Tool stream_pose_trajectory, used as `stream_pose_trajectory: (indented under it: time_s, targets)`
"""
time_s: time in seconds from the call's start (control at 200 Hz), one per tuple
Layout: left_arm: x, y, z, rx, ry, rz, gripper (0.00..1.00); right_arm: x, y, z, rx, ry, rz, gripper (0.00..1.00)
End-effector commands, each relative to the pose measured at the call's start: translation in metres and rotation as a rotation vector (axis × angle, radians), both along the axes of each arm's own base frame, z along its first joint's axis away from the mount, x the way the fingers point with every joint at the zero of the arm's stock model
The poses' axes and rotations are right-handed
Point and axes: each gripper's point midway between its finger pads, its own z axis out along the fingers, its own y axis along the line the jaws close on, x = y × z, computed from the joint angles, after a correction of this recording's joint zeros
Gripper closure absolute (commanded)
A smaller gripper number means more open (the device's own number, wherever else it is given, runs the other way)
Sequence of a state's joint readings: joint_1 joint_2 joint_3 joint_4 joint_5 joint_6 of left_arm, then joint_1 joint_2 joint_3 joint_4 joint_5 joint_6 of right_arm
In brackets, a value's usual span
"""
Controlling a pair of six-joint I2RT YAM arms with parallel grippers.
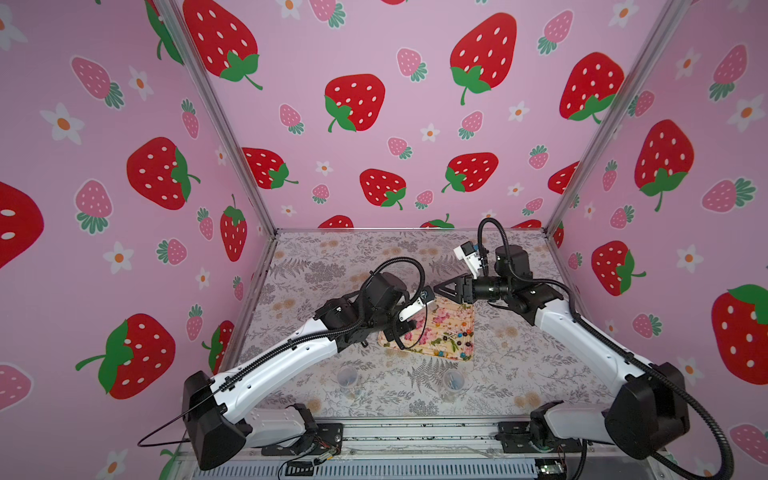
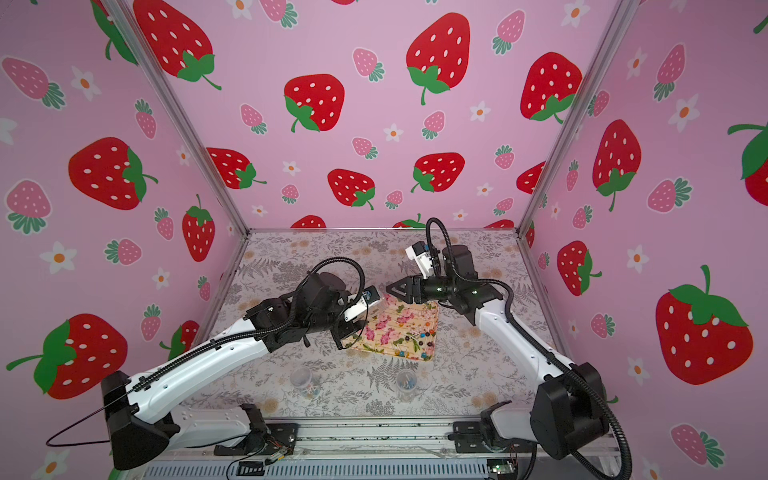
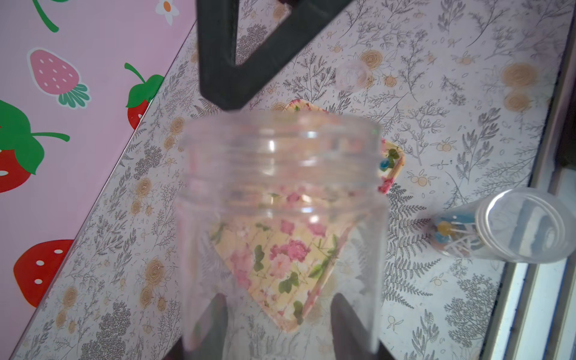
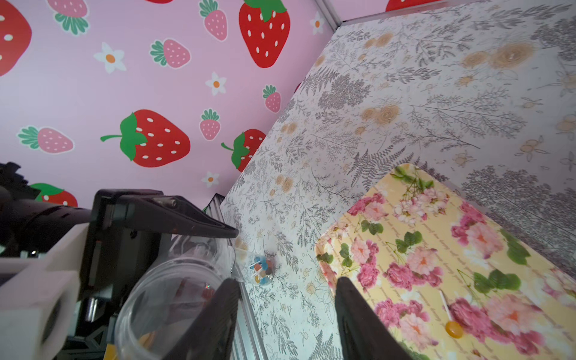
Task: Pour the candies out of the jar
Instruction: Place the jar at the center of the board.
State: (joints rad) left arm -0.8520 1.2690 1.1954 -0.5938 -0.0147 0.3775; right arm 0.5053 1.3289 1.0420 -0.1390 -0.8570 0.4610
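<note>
Jar, clear, clamped between left gripper fingers. Candies lie on floral tray, away from fingers. Right gripper empty, jaws partly apart, beside jar mouth.

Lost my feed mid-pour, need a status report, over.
Left gripper shut on the jar, lid off, above the tray. Right gripper open, empty, close by the jar's mouth. Candies scattered on the tray. Nothing blocking.

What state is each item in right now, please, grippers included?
Clear plastic jar: lidless, looks empty, gripped.
Floral yellow tray: lying flat.
Tiny coloured lollipop candies: scattered on tray.
Left gripper: shut on jar.
Right gripper: open, empty.
Two other clear jars: upright, candies inside.
</note>
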Motion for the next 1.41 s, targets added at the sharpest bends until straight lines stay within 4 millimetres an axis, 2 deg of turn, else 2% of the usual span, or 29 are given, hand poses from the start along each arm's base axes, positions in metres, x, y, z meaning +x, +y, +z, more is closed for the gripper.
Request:
stream_pose_trajectory:
  time_s: [0.0,0.345,0.795,1.266,1.401]
  targets:
    - [-0.007,-0.009,0.006,-0.085,0.035,-0.028,0.45,-0.012,0.008,0.012,0.021,-0.048,0.081,0.5]
    - [-0.007,-0.011,0.006,-0.104,0.035,-0.026,0.45,-0.026,0.015,0.018,0.035,-0.07,0.132,0.54]
    - [-0.006,0.001,0.007,-0.106,0.025,0.005,0.45,-0.038,0.006,0.02,0.019,-0.089,0.136,0.55]
    - [-0.008,-0.013,0.01,-0.13,0.051,-0.051,0.44,-0.046,0.016,0.019,0.026,-0.072,0.199,0.58]
    - [-0.007,-0.015,0.014,-0.135,0.038,-0.062,0.44,-0.048,0.022,0.011,0.007,-0.056,0.223,0.6]
